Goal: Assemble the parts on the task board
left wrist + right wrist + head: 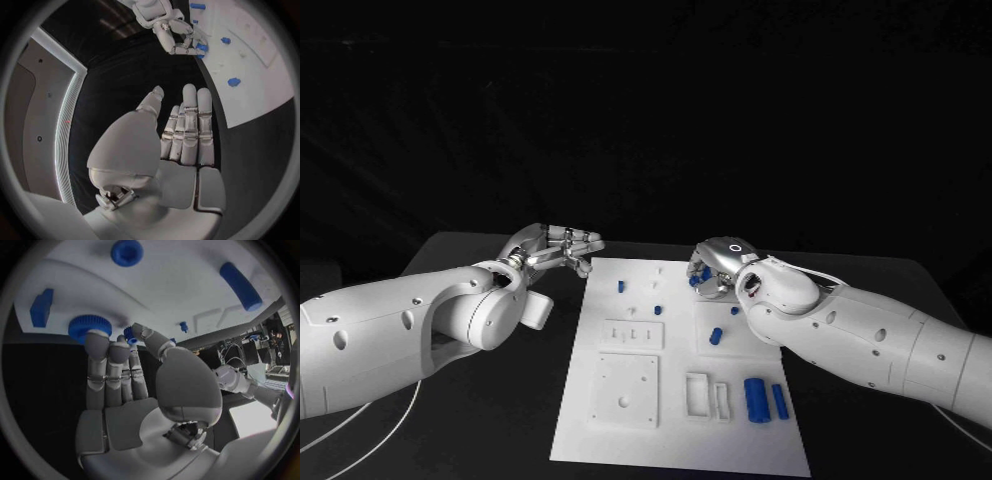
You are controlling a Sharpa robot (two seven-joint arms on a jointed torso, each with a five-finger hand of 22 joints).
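Bench: big and black. It carries the white task board, and both arms reach over it.

Task board: a long white plate in the middle of the bench. It runs from the near edge toward the far edge. It has raised white blocks and frames on it.

Left arm: white. It comes in from the left edge of the bench.

Right arm: white. It comes in from the right edge of the bench and crosses the right side of the task board.

Left robot hand: silver. It is over the black bench, just beside the far left corner of the task board. In the left wrist view the left robot hand has straight fingers lying side by side, with the thumb a little apart. It holds nothing.

Right robot hand: silver. It is over the far right part of the task board. In the right wrist view the right robot hand has its fingertips at a round blue part, and the thumb tip is by a smaller blue part. I cannot tell if it really grips one.

Two blue rod parts: they lie side by side near the near right corner of the task board.

Round blue part: it has a bumpy edge and sits by the board's edge, right at the right robot hand's fingertips.

Small blue parts: some sit near the far left of the task board, and one more is by the right arm.
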